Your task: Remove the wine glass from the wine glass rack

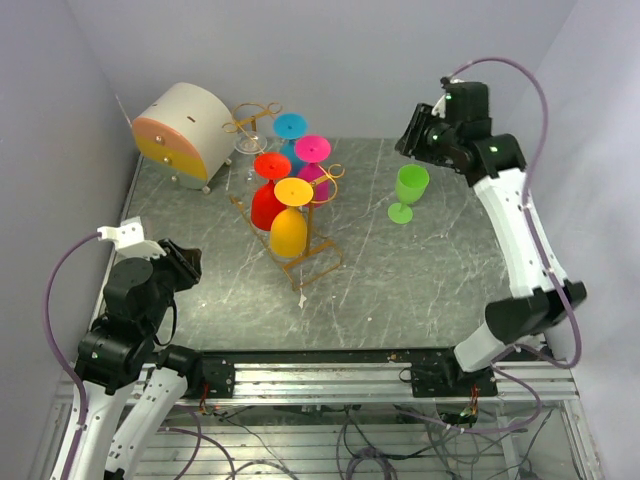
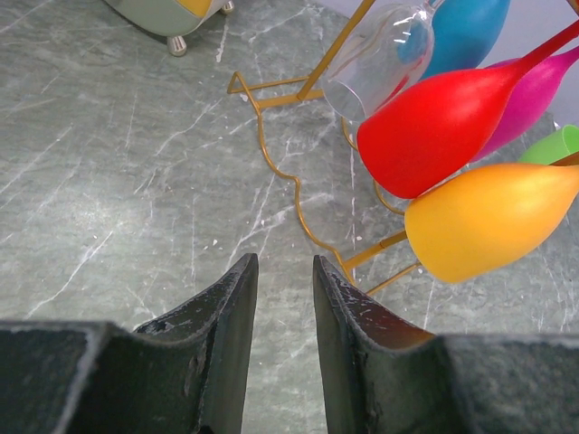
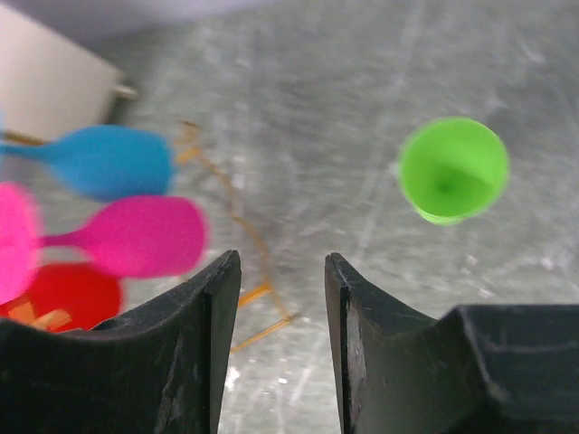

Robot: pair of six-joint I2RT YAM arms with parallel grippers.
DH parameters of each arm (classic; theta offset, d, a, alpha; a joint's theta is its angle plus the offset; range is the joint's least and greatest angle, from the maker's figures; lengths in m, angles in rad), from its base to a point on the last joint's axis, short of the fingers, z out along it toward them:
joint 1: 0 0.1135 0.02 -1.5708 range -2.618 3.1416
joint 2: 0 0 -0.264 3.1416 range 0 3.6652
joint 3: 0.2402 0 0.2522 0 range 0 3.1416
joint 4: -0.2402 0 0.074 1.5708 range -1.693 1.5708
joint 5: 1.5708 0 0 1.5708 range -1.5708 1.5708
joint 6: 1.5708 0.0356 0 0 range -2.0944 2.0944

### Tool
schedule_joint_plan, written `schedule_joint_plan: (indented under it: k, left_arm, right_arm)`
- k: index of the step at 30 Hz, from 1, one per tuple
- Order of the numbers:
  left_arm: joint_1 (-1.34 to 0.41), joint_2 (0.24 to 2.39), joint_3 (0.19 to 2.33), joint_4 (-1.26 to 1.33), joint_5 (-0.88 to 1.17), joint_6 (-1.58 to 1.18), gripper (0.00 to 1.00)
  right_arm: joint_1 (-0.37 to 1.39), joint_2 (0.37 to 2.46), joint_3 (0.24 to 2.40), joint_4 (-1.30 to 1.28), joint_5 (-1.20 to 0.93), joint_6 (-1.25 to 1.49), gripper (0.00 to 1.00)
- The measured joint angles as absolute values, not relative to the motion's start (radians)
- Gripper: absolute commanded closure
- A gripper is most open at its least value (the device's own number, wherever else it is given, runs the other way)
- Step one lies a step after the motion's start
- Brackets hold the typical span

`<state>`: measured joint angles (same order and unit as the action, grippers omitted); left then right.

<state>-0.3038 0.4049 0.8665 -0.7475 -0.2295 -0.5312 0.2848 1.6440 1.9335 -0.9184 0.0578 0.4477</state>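
We see the gold wire wine glass rack (image 1: 318, 262) with five hanging glasses (image 1: 288, 232) slung bowl-down on its rails. The green wine glass (image 1: 408, 190) stands upright, well right of it.

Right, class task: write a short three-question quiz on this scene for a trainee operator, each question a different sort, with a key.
1. True or false: the green wine glass stands upright on the table, off the wine glass rack.
2. Which hanging glass is nearest the arm bases in the top view? A blue glass; B orange glass; C pink glass.
3. Fill in: the right gripper holds ____.
Key: 1 true; 2 B; 3 nothing, its jaws are open.
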Motion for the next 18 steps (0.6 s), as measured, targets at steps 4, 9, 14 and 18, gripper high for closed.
schedule_joint_plan:
  k: [4,9,14,18]
  left_arm:
    - [-0.304,0.405,0.867,-0.750,-0.235,-0.532,0.59]
    - [-0.304,0.397,0.867,-0.753,-0.242,-0.535,0.59]
    - [-0.304,0.389,0.867,-0.755,-0.249,-0.542,0.59]
    - [-0.304,0.388,0.867,-0.757,-0.254,-0.548,0.59]
  right_arm:
    - [0.274,1.565,1.928,-0.798,-0.177,0.470,0.57]
    - [0.275,1.650,1.932,-0.670,-0.457,0.493,0.58]
    - [0.280,1.785,1.943,-0.625,-0.637,0.525,0.58]
    - [0.288,1.815,1.943,-0.590,-0.712,0.553,0.58]
